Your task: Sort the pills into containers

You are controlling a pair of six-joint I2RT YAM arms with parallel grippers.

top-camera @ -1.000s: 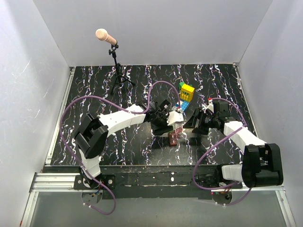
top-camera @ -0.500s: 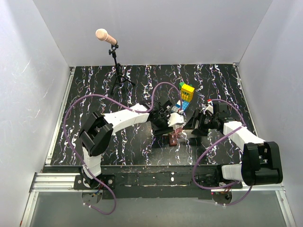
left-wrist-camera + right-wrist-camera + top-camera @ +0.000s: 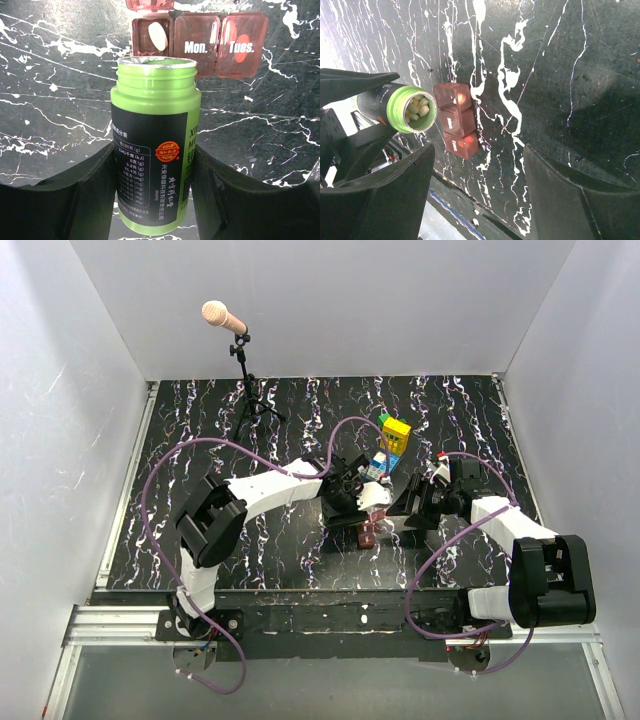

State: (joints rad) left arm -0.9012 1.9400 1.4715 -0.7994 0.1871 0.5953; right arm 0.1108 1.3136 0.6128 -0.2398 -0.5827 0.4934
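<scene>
The table point(image 3: 200, 440) shows bare room on the near side of the pill box point(image 3: 196, 35), while the brick stack point(image 3: 394, 435) stands behind it. The left pincer point(image 3: 155, 192) is clamped on the green bottle point(image 3: 155, 150), mouth just short of the box. The right pincer point(image 3: 477, 190) hangs beside the box, jaws apart. Best to tip gently toward the open compartment holding a white pill point(image 3: 157, 36), avoiding the shut lids.

Top external: fixed high at the near edge, looking down over the whole table point(image 3: 330, 400). Left wrist: close, facing green bottle point(image 3: 152, 150), pill box point(image 3: 197, 45) beyond. Right wrist: farther back, looking down, sharing that bottle and box.
</scene>
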